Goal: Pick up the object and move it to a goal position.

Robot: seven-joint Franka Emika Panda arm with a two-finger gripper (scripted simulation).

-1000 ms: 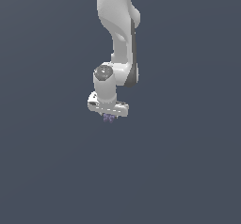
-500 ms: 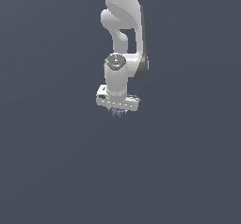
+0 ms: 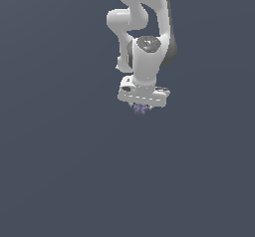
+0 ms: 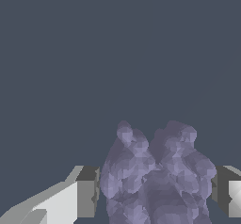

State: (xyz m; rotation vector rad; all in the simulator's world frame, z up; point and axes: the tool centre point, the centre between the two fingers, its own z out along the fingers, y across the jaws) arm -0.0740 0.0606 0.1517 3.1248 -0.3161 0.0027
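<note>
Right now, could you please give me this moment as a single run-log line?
phase: carry | claw: shut on purple lumpy object | object: between both fingers, off the ground | goal: not visible

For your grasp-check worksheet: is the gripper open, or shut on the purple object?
Shut on the purple object: in the wrist view, both fingers of the gripper press its sides.

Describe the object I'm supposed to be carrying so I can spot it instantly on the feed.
Follow the white arm down to the gripper at its lower end. The object is the tiny purple-lilac lump poking out beneath it, held between the fingers. It is the only coloured, knobbly thing against the plain grey background.
</note>
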